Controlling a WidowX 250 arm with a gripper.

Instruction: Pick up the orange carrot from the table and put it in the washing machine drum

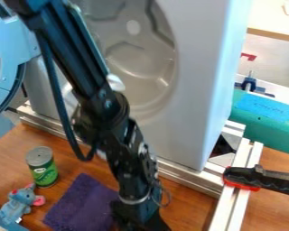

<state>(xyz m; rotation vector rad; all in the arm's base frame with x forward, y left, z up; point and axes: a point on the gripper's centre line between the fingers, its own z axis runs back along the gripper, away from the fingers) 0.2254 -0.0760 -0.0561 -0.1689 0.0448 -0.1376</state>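
Note:
The black gripper (137,217) hangs at the bottom edge of the camera view, low over the wooden table, and is partly cut off there. Just left of it a purple cloth (83,205) lies flat on the table, its right side partly behind the gripper. A green and silver can (43,168) stands upright farther left. In front of the can, near the lower left corner, is a grey-blue plush mouse (19,204) with pink ears. Whether the gripper touches the cloth or holds anything cannot be seen.
Behind the arm stands a white washer-like box (192,85) with a round recess, its round door (3,67) swung out at left. Metal rails (189,179) run along its base and right side. A black and red clamp (255,178) sits on the right rail, near a teal case (268,128).

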